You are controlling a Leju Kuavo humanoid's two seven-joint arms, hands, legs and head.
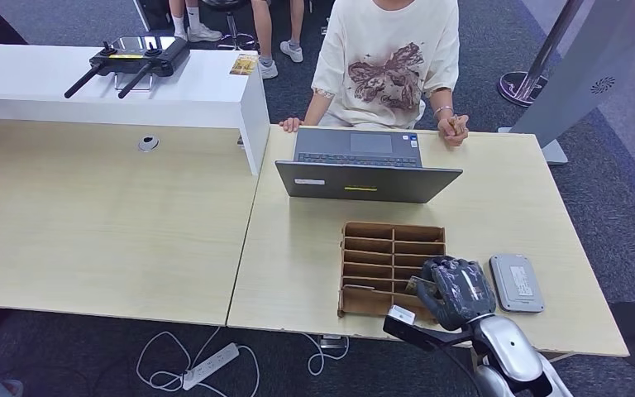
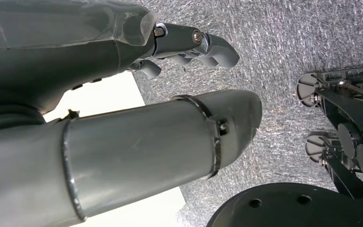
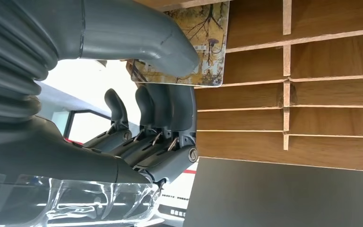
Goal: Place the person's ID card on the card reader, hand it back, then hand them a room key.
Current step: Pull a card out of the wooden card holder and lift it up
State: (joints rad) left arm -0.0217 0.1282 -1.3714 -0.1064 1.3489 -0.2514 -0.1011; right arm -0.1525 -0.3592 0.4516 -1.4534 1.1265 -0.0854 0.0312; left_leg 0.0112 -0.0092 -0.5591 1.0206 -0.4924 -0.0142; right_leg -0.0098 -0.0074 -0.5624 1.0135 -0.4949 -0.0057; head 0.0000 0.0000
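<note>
The right hand (image 1: 456,291) reaches over the near right corner of the wooden slotted tray (image 1: 380,241), thumb and fingers pinching a patterned room key card (image 3: 203,42) at a slot. Just right of it lies the grey card reader (image 1: 517,282). The left hand (image 2: 123,118) hangs over carpet, fingers loosely apart, holding nothing.

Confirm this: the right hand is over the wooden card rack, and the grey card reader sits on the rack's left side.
Wrong on the side. The head view shows the right hand over the wooden card rack, but the grey card reader sits on the rack's right side.
</note>
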